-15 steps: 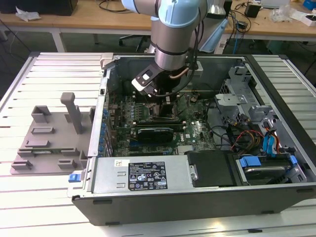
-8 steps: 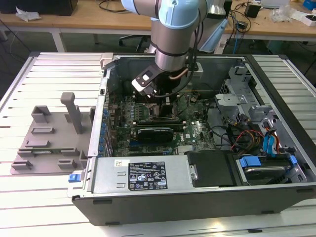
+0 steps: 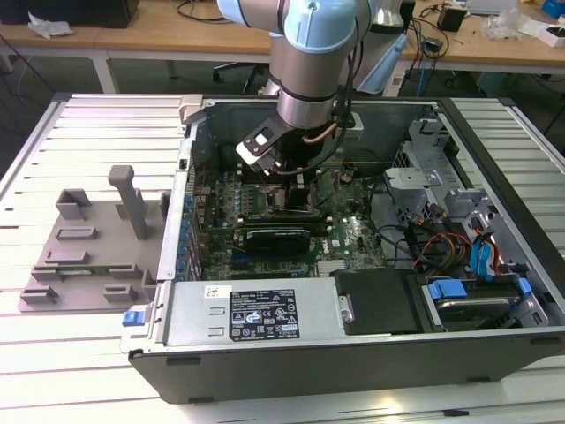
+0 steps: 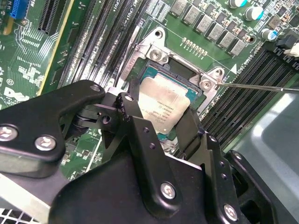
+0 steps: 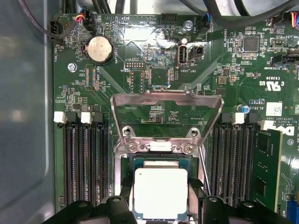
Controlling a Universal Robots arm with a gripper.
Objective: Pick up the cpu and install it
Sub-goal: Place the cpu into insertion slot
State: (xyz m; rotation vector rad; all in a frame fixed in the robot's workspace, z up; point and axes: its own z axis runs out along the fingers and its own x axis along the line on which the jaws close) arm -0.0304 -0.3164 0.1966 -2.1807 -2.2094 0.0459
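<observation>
One cpu (image 4: 164, 99) edge behind the tool (image 4: 158, 116)

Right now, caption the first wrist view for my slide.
Silvery-white square cpu at the green motherboard's open socket, hinged metal load plate raised, black tool flanking the chip.

Computer case (image 3: 291, 375) lies open on top. Entry from above is taken up by the arm (image 3: 309, 79). Space directly over the cpu (image 4: 163, 95) is occupied by the gripper (image 5: 161, 198). The socket is hemmed by memory slots (image 5: 84, 158) on two sides. On a third side the load plate (image 5: 167, 100) is swung open. Toward the exterior view's right, passage is cluttered by cables (image 3: 437, 247) and the drive cage (image 3: 424, 177).
</observation>
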